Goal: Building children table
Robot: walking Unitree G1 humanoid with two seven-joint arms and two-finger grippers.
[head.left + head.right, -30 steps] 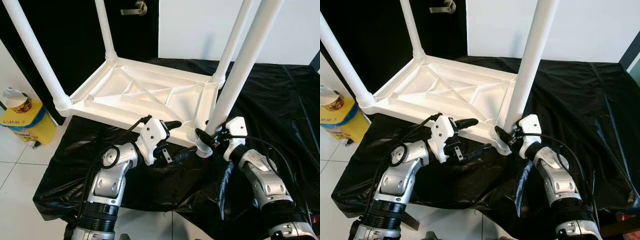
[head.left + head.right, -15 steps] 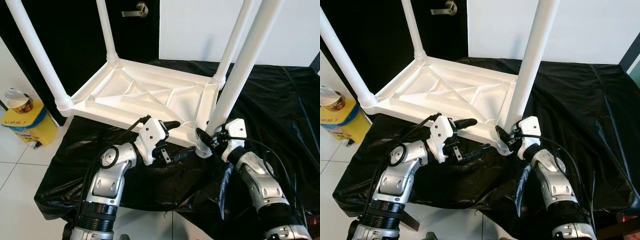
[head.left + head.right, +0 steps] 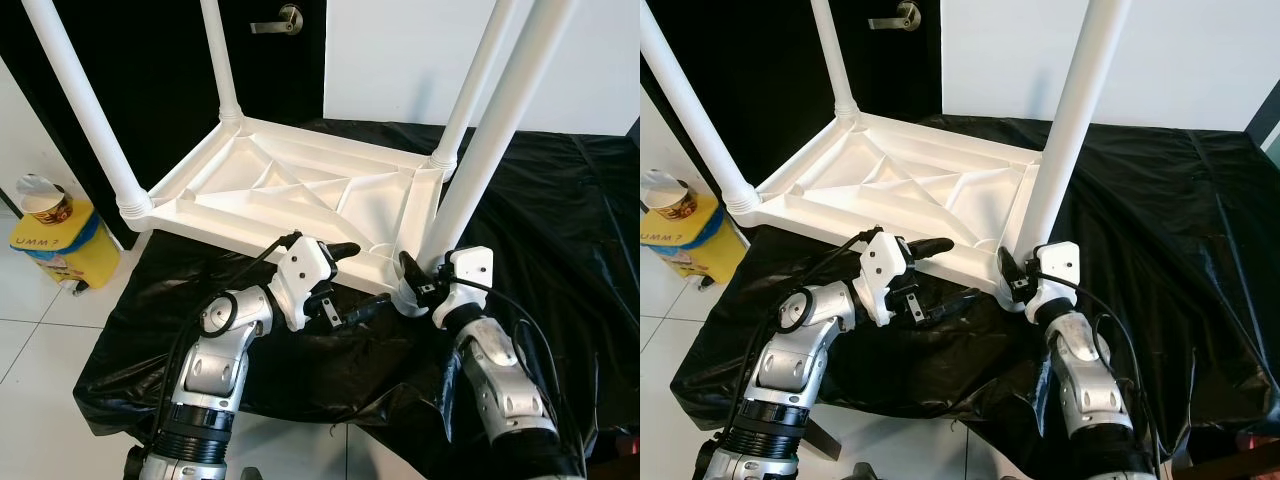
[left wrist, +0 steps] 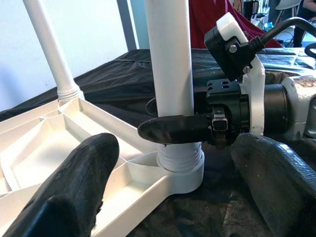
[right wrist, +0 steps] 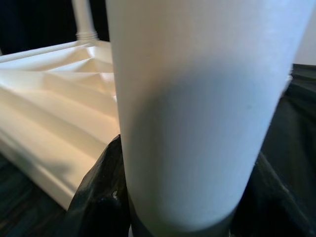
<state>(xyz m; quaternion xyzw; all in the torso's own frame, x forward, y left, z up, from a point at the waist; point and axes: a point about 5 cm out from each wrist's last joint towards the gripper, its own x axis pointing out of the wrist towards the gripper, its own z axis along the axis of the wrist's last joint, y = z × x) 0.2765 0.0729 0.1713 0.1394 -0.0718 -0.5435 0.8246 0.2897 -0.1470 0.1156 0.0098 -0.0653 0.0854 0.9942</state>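
On the black plastic sheet ahead of you lies the upside-down white moulded plastic tabletop, ribbed underside up, with four round white plastic legs rising from its corners. Your right gripper clasps the near-right white leg low down, just above its threaded socket collar; the left wrist view shows one black finger wrapped across the front of the tube, so the jaws are closed around it. Your left gripper hovers above the near rim of the tabletop just left of that corner, fingers spread wide side by side, holding nothing that I can confirm.

Expect the hollow plastic to be light and stiff but smooth, so a leg will likely slip under a twisting grip unless you squeeze firmly. Keeping hold low, close to the collar, gives the best turning control. Bracing the rim with the left should stop the light tabletop sliding on the slick sheet. Beyond the sheet at far left, a yellow bin stands on the white tiled floor.
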